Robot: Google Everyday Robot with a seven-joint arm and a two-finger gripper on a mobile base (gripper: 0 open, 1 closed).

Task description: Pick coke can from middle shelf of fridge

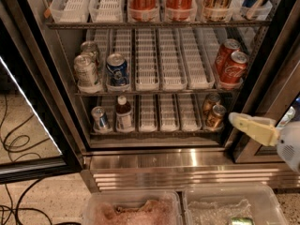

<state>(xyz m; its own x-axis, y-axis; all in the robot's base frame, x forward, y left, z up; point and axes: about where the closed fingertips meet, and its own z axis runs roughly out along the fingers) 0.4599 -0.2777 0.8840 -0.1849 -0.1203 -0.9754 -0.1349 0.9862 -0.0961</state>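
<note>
Coke can (233,68): front of far-right lane, middle shelf (154,92), upright, reachable.
Gripper (243,124): low right, outside fridge (154,161), likely staged below can; whether parted or closed, unclear.

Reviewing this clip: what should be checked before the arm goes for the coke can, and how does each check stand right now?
1. Fridge door open: ok.
2. Target present: ok; the coke can stands upright at the right end of the middle shelf.
3. Front of can unobstructed: ok.
4. Clearance from the second red can behind it: cannot tell if they touch.
5. Gripper at shelf height: not ok; it is lower right, below that shelf, outside the cabinet.
</note>
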